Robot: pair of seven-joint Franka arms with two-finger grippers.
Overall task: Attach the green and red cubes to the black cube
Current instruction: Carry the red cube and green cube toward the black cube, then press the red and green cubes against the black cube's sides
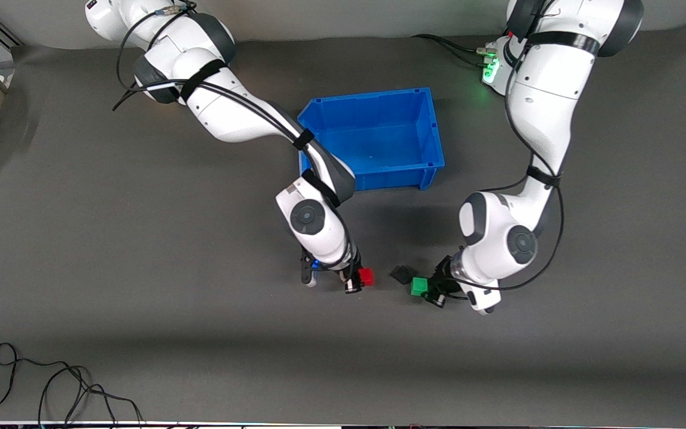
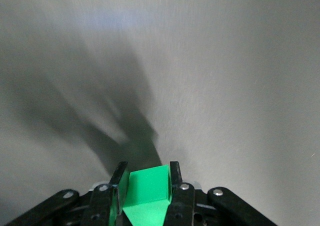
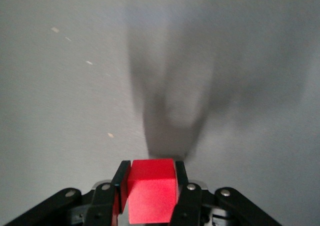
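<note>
Currently the desk (image 1: 140,310) carries a blue bin (image 1: 379,95) at upper centre of the front view, empty as far as I can see. Both arms reach down to lower centre, each with a cube.

Right pincer (image 1: 359,280) is clenched on the red cube (image 1: 366,276), lower centre of frame; in the right wrist view the fingers (image 3: 121,178) sit flat on two opposite faces of it (image 3: 150,188).

Left pincer (image 1: 429,289) is clenched on the green cube (image 1: 419,286), just below-right of the black cube (image 1: 402,274), apart from it by a small gap. Left wrist view shows the green cube (image 2: 147,186) slightly skewed between the pads.

Black cube sits on the desk between the two pincers, rotated roughly diamond-wise in the frame.

Handling, my read: cubes look like rigid, light plastic, smooth faces, so slip risk is moderate; not fragile. Flat opposite faces are the only sensible hold, already used. No long axis on a cube; what matters is face alignment, and the black one's rotation probably needs matching before pressing on.
</note>
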